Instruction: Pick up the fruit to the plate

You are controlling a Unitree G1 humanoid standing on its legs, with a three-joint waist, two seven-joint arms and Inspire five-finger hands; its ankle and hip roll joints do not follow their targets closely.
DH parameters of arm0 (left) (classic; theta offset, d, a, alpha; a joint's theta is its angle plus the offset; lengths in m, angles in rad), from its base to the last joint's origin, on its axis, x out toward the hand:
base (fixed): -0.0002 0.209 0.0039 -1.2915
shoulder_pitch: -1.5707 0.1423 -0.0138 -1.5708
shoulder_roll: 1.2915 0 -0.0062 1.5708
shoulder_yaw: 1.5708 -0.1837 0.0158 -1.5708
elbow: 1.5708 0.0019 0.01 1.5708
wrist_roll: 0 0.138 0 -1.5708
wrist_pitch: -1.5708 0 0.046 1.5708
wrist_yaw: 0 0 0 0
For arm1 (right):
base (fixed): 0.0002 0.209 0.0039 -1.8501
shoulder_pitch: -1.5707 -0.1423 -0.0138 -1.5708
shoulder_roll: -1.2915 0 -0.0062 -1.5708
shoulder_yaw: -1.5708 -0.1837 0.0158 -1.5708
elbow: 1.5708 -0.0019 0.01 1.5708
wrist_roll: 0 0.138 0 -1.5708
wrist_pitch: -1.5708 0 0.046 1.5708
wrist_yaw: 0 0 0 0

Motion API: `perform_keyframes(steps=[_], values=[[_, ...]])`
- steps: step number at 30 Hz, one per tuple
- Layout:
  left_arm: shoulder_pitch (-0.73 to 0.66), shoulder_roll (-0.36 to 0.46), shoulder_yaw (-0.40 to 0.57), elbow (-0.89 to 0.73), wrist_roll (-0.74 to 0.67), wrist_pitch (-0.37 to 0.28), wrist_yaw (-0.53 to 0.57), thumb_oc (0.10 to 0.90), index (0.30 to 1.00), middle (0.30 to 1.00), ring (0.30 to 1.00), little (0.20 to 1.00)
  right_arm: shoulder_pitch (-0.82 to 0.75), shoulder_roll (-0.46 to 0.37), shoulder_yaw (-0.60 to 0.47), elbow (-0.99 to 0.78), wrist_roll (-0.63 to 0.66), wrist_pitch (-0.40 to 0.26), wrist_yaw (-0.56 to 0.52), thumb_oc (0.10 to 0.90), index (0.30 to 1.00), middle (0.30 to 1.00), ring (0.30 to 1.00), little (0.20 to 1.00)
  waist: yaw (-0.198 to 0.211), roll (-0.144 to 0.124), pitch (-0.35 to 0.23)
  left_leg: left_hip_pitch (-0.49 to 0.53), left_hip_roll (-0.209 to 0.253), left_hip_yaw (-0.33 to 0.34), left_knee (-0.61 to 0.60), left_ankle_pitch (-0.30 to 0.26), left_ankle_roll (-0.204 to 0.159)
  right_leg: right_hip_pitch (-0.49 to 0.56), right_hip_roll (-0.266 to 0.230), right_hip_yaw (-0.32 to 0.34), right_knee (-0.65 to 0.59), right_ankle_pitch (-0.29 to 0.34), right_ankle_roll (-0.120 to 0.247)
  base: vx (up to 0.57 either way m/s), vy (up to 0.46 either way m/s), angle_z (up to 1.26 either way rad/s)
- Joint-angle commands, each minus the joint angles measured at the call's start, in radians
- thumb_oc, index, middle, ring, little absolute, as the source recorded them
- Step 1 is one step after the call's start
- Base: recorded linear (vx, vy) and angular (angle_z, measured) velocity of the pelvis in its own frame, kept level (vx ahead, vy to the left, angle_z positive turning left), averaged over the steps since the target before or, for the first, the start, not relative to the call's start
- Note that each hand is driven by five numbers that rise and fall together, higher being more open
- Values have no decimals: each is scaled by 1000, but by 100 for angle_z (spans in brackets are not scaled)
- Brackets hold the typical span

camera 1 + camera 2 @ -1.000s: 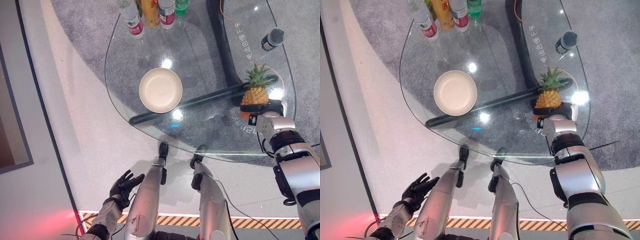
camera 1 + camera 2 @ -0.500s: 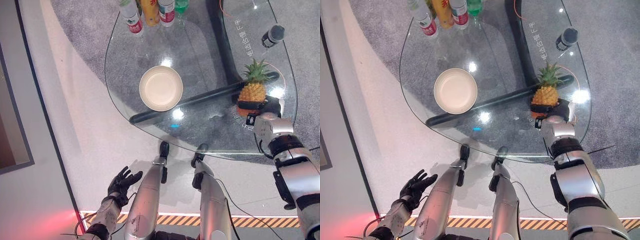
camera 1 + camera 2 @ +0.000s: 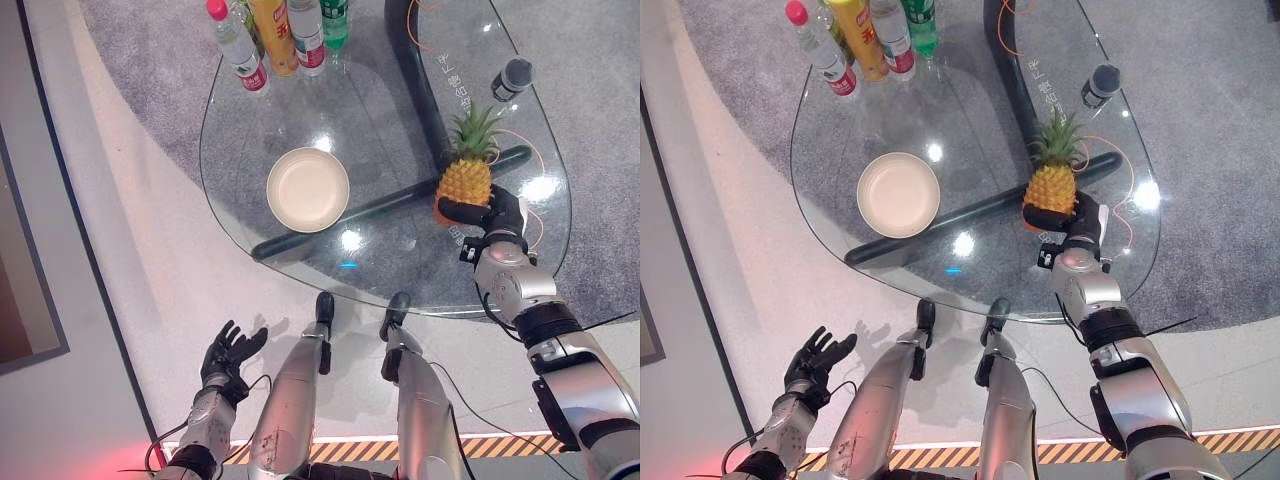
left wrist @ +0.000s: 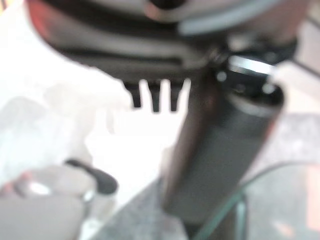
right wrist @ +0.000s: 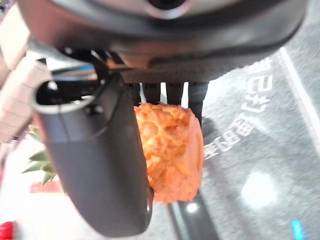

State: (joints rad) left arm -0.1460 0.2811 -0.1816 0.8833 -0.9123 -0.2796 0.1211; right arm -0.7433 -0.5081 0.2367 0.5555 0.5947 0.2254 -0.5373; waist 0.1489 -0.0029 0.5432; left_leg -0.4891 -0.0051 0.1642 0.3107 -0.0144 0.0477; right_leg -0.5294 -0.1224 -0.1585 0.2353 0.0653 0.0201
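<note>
Fingers (image 3: 462,211): right hand (image 3: 503,213) curled round pineapple (image 3: 464,180) base.
Left hand (image 3: 224,352): spread, moving.
Plate (image 3: 308,190): bare, on table (image 3: 400,270).

One pineapple (image 3: 464,180). One plate (image 3: 308,190), near the middle of one glass table (image 3: 400,280). Five bottles in a cluster at the far left edge (image 3: 279,35). One dark bottle (image 3: 510,78) far right, well apart from the others.
</note>
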Motion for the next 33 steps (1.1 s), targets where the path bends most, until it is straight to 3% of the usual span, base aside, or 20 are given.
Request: perform_keyframes(steps=[1,11,15,23,33], values=[[87,3,32,-59,-37,-102,17,800,900,900,900,900,-38,-52,-78,-207,-82,-139,-7,100,300,300,300,200,-19,23,-23,77,-32,-17,-50,-21,-16,73,15,-88,108,-88,18,0,0,0],[94,-2,110,-261,-154,-263,-68,800,900,900,900,900,126,47,-76,-503,-204,-193,241,100,300,300,300,200,-37,15,-23,152,-25,-2,-54,-26,-16,148,8,-98,107,-108,14,-7,-6,-2],[95,27,106,-450,-113,-294,-102,800,900,900,900,900,180,57,-51,-591,-223,-222,389,100,300,300,300,200,-35,1,-23,175,-23,-2,-49,-30,-13,183,7,-110,104,-112,12,-1,-45,1],[69,90,14,-717,-106,-219,-192,800,900,900,900,900,174,42,17,-702,-225,-263,545,100,300,300,300,200,-19,-19,-23,166,-24,-13,-40,-29,-4,199,10,-130,87,-95,14,-11,-70,3],[-16,187,-76,-935,-96,-86,-230,800,900,900,900,900,151,25,146,-746,-240,-248,626,100,300,300,300,200,-5,-39,-23,148,-36,-28,-26,-29,4,214,13,-140,59,-77,20,4,-49,5]])
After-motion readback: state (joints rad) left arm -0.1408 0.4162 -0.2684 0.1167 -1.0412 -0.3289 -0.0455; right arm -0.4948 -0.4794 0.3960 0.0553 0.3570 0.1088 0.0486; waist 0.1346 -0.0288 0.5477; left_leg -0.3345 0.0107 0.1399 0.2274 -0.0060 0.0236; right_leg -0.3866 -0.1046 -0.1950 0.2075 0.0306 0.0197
